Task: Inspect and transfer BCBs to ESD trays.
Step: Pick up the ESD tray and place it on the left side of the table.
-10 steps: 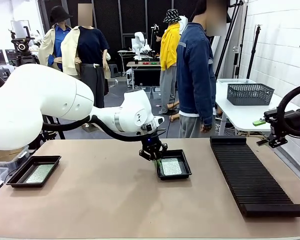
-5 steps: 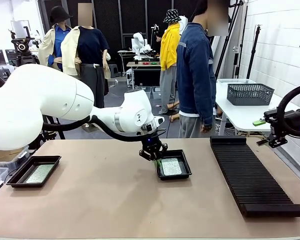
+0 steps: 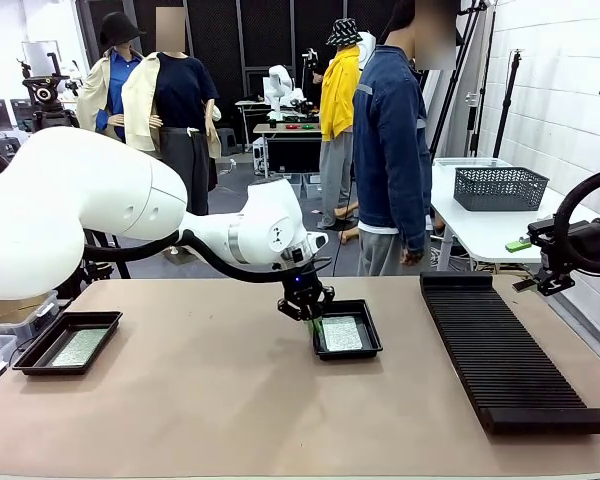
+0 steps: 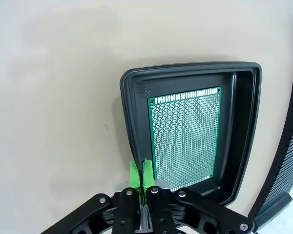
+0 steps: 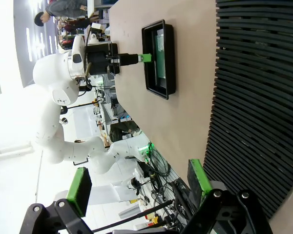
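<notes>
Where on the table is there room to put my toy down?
Bare tabletop lies between the left ESD tray and the middle ESD tray, and all along the near edge. It is crowded around the middle tray, where the left gripper sits, and the rack takes up the right.

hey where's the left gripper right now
In the front view the left gripper sits mid-table, shut on the left rim of the middle ESD tray holding a green board.

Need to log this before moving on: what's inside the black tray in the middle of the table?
One green board lies flat on the middle tray's floor, with nothing else in it. The shut left gripper sits at the tray's left rim. What is under the board is covered.
</notes>
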